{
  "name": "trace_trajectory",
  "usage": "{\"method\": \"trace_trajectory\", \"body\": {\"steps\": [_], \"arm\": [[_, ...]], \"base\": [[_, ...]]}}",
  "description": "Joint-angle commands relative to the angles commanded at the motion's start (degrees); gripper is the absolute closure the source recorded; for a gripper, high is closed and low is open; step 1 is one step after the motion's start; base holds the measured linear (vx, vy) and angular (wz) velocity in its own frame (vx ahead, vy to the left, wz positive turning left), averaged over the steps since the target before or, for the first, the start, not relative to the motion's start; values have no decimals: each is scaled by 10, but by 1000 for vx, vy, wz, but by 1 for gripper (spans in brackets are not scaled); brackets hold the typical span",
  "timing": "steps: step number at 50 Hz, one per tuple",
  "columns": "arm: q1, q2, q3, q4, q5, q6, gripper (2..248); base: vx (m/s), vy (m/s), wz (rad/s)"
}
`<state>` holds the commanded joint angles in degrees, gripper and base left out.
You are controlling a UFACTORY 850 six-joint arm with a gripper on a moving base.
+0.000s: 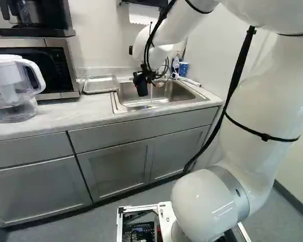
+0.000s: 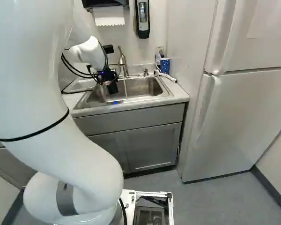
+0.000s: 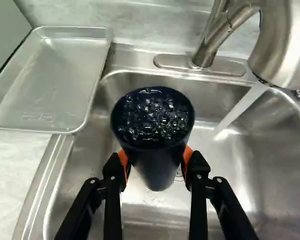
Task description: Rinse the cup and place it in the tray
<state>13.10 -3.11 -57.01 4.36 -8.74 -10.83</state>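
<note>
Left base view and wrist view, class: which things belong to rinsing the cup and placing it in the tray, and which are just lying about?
Job:
- cup
- end effector
- running faucet
- sink
- tray

Lying about:
- pitcher
- microwave
- blue container

The white arm rises right of the middle, and its gripper hangs over the sink, holding a dark shape, probably the cup, though small here. On the surface, the tray lies between sink and microwave. A clear pitcher stands at the left, a blue tumbler beyond the sink.
</note>
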Motion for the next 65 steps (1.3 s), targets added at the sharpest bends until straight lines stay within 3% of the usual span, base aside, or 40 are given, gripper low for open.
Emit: {"method": "trace_trajectory", "body": {"steps": [65], "arm": [[17, 62, -23, 0, 42, 0, 130]], "base": [[0, 0, 0]]}}
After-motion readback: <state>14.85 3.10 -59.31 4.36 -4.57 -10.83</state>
